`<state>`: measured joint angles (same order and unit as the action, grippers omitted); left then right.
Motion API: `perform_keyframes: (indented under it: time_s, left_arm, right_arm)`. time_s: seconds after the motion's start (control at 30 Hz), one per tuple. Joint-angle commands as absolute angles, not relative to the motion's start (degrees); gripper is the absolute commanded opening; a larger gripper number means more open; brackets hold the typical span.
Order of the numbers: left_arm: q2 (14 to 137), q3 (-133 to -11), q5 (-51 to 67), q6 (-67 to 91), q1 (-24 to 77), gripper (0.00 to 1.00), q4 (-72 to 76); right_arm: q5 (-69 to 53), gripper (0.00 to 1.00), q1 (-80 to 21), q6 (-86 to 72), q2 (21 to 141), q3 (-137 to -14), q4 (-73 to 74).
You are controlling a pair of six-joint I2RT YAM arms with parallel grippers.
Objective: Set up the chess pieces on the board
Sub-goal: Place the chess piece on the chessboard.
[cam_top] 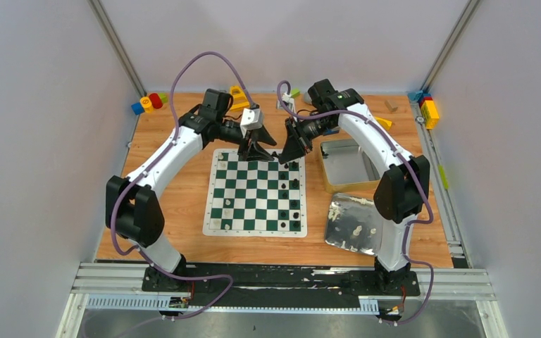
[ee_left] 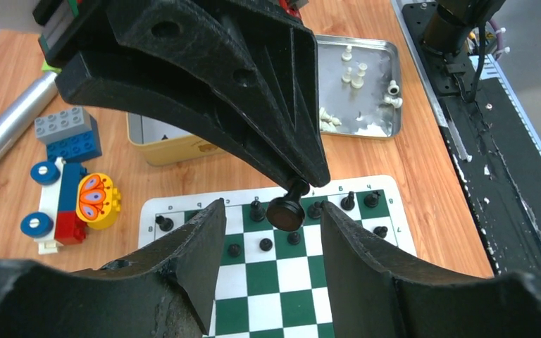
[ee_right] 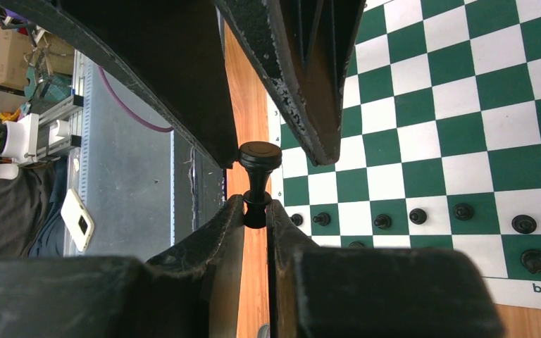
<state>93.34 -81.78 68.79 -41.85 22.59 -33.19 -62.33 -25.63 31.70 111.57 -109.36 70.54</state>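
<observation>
The wooden tabletop (cam_top: 187, 211) carries the board (cam_top: 253, 233), a flat green-and-white checkered mat with a white border. Two metal containers sit to its right:

- A deep rectangular tin (cam_top: 345, 163). Its contents are hard to make out.
- A shallow shiny tray (cam_top: 339, 211) holding cream-white pieces (cam_top: 356, 229).

Small black pieces (cam_top: 295, 184) stand along the board's right-hand side.

The right fingers (ee_right: 232, 232) pinch the slim neck of a black piece (ee_right: 258, 156) above the board's far edge. Its round base points outward and its head is hidden in the grip. The left fingers (ee_left: 197, 239) stand spread on either side of that base. They do not touch it yet.
</observation>
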Motion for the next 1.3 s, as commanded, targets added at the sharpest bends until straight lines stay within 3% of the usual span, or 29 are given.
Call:
perform_keyframes:
  time_s: [0.0, 0.83, 1.07, 1.27]
  left_arm:
    - [94.58, -85.98, 71.87, -47.01, 23.4, 0.58, -38.36]
    - [96.38, -89.48, 72.02, -54.13, 24.17, 0.28, -48.02]
    - [95.17, -87.96, 70.15, -49.01, 24.17, 0.01, -45.53]
    - [89.61, -79.26, 63.85, -28.65, 24.0, 0.0, -24.77]
  right_arm:
    - [-65.14, 0.0, -26.08, 33.78, 111.69, -110.57, 70.64]
    - [-64.7, 0.01, -26.11, 33.32, 112.48, -110.91, 70.84]
    - [-61.36, 0.25, -25.05, 31.14, 112.11, -113.04, 70.07]
    - [-62.8, 0.46, -21.2, 22.71, 108.47, -110.98, 61.23]
